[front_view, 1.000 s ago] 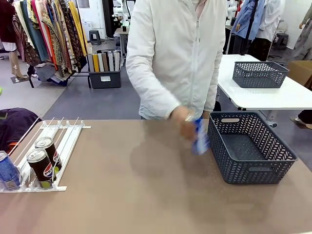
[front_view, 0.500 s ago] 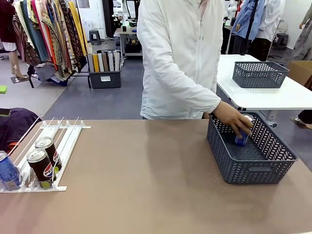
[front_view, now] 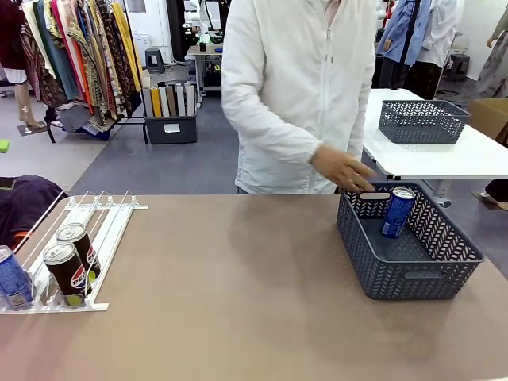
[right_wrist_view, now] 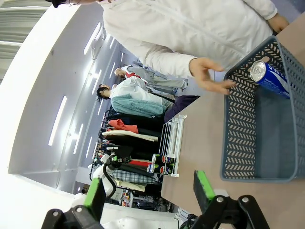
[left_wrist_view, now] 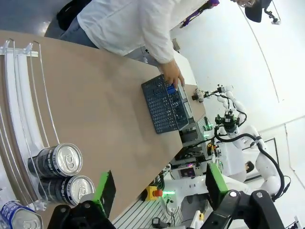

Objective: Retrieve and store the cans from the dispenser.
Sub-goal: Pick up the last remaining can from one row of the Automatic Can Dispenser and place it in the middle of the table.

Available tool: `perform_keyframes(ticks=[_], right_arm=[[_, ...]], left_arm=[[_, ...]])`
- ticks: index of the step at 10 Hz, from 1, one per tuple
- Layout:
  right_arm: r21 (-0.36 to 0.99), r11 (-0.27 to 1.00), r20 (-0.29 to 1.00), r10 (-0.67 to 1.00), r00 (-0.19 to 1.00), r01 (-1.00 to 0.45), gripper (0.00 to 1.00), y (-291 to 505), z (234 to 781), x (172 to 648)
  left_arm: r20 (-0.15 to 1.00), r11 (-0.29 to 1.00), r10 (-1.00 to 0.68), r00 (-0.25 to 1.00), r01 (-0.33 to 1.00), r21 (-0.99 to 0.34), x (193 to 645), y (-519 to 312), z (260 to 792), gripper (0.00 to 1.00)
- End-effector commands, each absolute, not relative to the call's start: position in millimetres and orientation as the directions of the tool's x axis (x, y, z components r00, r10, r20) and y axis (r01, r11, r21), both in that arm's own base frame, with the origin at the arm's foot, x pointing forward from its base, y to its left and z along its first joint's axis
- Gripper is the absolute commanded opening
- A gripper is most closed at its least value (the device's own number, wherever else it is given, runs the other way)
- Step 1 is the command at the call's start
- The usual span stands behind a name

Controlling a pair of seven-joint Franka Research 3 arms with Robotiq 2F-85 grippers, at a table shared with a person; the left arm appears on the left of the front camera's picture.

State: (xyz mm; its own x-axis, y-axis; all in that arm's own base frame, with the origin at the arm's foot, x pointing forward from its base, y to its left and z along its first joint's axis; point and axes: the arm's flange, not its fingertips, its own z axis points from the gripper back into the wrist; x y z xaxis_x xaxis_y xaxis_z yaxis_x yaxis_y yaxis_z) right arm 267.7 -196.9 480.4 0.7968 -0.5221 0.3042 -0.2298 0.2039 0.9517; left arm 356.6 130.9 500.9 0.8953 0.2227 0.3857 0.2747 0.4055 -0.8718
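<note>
While a person's hand (front_view: 343, 171) hovers at its far rim, one blue can (front_view: 398, 212) leans inside the grey basket (front_view: 413, 278) at the right. Two black cans (front_view: 67, 274) sit in the dispenser (front_view: 115, 226), left. Both arms' jaws hang open, empty.

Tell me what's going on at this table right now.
A person in a white jacket stands at the far side, one hand by the rim of a grey basket. A blue can stands inside the basket, slightly tilted. On the robot's left, a white rack holds two black cans and a second blue can. The left tool and right tool are both open and empty.
</note>
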Motion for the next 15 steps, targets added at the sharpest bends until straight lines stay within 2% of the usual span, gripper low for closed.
perform_keyframes(ticks=[1,3,5,6,7,8,9,11,12,13,15], right_arm=[[0.949,0.193,0.314,-0.528,0.789,-0.249,1.0,-198,484,270],[0.949,0.193,0.314,-0.528,0.789,-0.249,1.0,-198,484,270],[0.949,0.193,0.314,-0.528,0.789,-0.249,1.0,-198,484,270],[0.949,0.193,0.314,-0.528,0.789,-0.249,1.0,-198,484,270],[0.949,0.193,0.314,-0.528,0.789,-0.249,1.0,-198,484,270],[0.949,0.193,0.314,-0.528,0.789,-0.249,1.0,-198,484,270],[0.949,0.193,0.314,-0.528,0.789,-0.249,1.0,-198,484,270],[0.949,0.193,0.314,-0.528,0.789,-0.249,1.0,-198,484,270],[0.949,0.193,0.314,-0.528,0.789,-0.249,1.0,-198,484,270],[0.949,0.193,0.314,-0.528,0.789,-0.249,1.0,-198,484,270],[0.949,0.193,0.314,-0.528,0.789,-0.249,1.0,-198,484,270]], left_arm=[[0.374,0.394,0.223,0.9,0.268,-0.879,355,131,502,1.0],[0.385,0.405,0.223,0.896,0.274,-0.872,357,131,501,1.0],[0.268,0.661,0.072,0.961,0.155,-0.734,362,113,517,1.0],[0.198,0.794,-0.012,0.98,0.13,-0.594,364,102,530,1.0],[0.151,0.941,-0.071,0.986,0.116,-0.319,363,89,540,1.0],[0.116,0.971,-0.171,0.978,0.187,-0.148,357,79,548,1.0],[0.082,0.992,-0.125,0.989,0.127,-0.016,353,71,555,1.0],[0.045,0.986,0.079,0.996,-0.085,0.141,352,56,562,1.0],[-0.011,0.984,0.06,0.998,-0.057,0.171,354,50,560,1.0],[0.154,1.0,-0.001,0.988,0.005,-0.027,352,63,566,1.0],[0.154,1.0,-0.001,0.988,0.005,-0.027,352,63,566,1.0]])
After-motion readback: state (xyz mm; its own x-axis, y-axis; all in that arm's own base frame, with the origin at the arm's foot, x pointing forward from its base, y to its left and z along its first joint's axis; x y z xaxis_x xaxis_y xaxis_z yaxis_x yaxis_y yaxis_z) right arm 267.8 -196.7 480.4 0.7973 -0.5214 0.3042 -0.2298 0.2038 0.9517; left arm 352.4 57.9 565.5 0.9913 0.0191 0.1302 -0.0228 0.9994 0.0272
